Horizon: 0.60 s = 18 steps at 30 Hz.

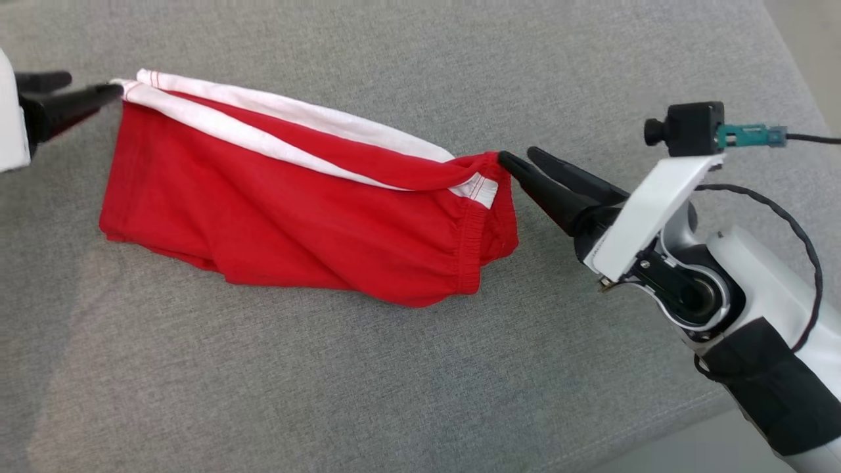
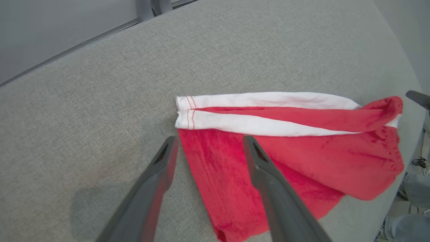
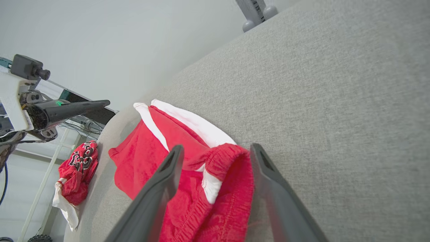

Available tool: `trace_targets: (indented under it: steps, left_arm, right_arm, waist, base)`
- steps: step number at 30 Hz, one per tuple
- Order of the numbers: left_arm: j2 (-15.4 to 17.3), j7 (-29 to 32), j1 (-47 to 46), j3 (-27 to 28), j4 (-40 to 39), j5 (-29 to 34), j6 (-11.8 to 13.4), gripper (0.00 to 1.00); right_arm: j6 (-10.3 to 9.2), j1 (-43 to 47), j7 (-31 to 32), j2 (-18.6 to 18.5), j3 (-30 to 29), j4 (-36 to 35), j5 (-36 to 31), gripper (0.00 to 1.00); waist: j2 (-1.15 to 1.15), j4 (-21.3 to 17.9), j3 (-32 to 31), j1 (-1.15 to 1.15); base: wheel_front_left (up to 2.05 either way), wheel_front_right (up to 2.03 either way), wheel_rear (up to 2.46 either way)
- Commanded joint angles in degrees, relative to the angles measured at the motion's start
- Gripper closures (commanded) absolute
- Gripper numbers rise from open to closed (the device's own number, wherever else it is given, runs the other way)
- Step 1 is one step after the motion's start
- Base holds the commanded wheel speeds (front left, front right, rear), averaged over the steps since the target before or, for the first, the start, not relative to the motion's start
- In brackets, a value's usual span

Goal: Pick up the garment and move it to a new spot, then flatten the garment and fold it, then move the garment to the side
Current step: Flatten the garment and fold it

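Garment (image 1: pixel 295 217) on cushion (image 1: pixel 394 381) — in right wrist view, second red cloth (image 3: pixel 79 168)

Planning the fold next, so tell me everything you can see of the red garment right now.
The red garment looks like soft knit shorts with white side stripes and a gathered elastic waistband. It lies wrinkled and partly doubled over on the grey cushion, with the leg hem toward the left gripper and the waistband bunched up toward the right gripper. Both grippers are open, fingers straddling its ends; neither pinches it.
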Motion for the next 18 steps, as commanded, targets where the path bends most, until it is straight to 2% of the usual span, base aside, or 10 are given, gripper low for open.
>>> trace_targets:
  steps: [1, 4, 10, 18]
  left_arm:
    - [0.63, -0.42, 1.79, -0.43, 0.00, -0.53, -0.09, 0.00]
    - [1.04, -0.86, 3.77, -1.08, 0.50, -1.19, -0.10, 0.00]
    - [1.90, -1.42, 6.14, -2.07, 2.65, -1.51, -0.10, 0.00]
    - [2.79, 0.19, 8.02, -2.89, 6.16, -3.06, -0.11, 0.00]
  right_arm:
    - [0.01, 1.55, -1.05, -0.83, -0.71, -0.77, -0.92, 0.00]
    - [0.01, 3.09, -3.50, -2.23, -2.48, -1.81, -3.42, 0.00]
    - [0.01, 6.24, -9.18, -2.15, -6.48, -5.09, -8.09, 0.00]
    - [0.01, 12.11, -12.29, 0.26, -11.77, -10.17, -14.20, 0.00]
  waist:
    - [0.00, 0.01, -1.37, 0.00]
    - [0.00, -0.49, -2.08, 0.00]
    - [0.00, -2.07, -1.92, 0.00]
    - [0.00, -4.76, 0.27, 0.00]
  base:
    - [0.00, 0.00, 0.00]
    - [0.00, 0.00, 0.00]
    - [0.00, 0.00, 0.00]
    - [0.00, 0.00, 0.00]
